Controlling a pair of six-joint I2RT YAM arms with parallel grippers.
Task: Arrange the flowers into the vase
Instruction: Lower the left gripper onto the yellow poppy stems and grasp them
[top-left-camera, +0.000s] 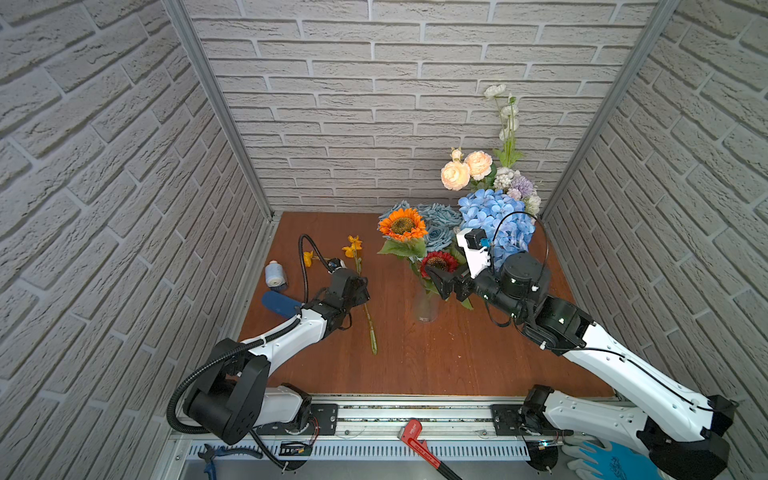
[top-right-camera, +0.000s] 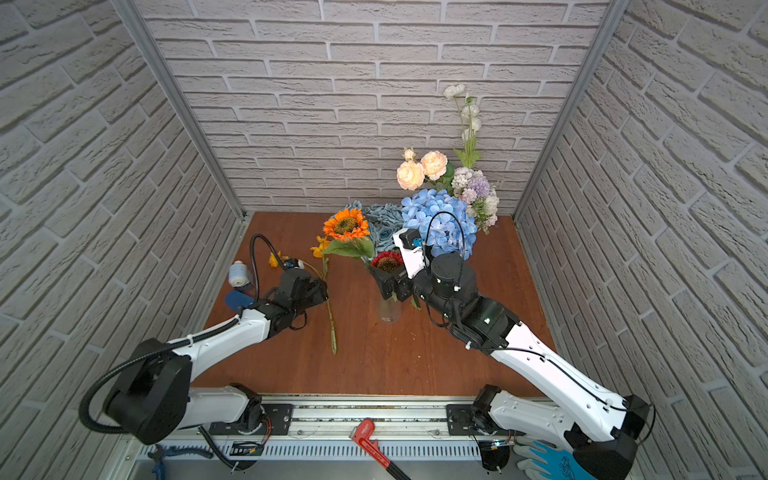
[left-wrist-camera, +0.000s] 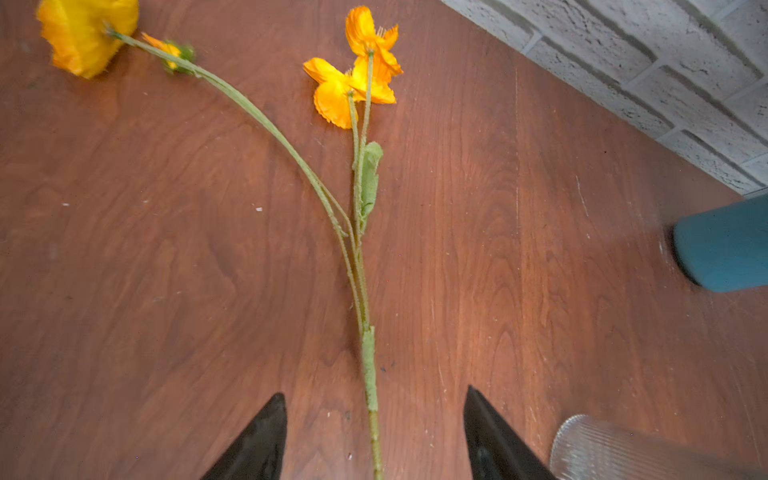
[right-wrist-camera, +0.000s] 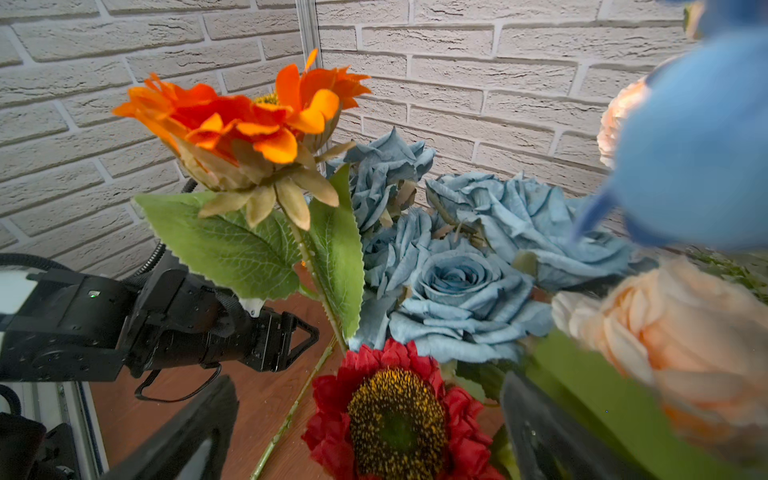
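A clear glass vase (top-left-camera: 427, 307) stands mid-table holding flowers: orange sunflower (top-left-camera: 402, 224), red sunflower (top-left-camera: 438, 262); behind it are a teal vase and more flowers: dusty-blue roses (top-left-camera: 440, 216), blue hydrangea (top-left-camera: 494, 216), cream-peach roses (top-left-camera: 465, 168), lilac-white clusters (top-left-camera: 517, 187) and tall white buds (top-left-camera: 505, 112). A yellow-bloomed flower (top-left-camera: 369, 320) lies flat on the table to the left. My left gripper (left-wrist-camera: 376, 392) is open low over it, one finger on each side of its green stem (left-wrist-camera: 370, 374), not touching. My right gripper (right-wrist-camera: 370, 378) is open by the bouquet, with the red sunflower (right-wrist-camera: 395, 419) between its fingers.
A pale blue spool (top-left-camera: 276, 275) and a dark blue object (top-left-camera: 280, 303) lie by the left wall, close to the left arm. On the front rail are a red wrench (top-left-camera: 419, 444), pliers (top-left-camera: 212, 457) and a blue glove (top-left-camera: 602, 457). Brick walls enclose three sides.
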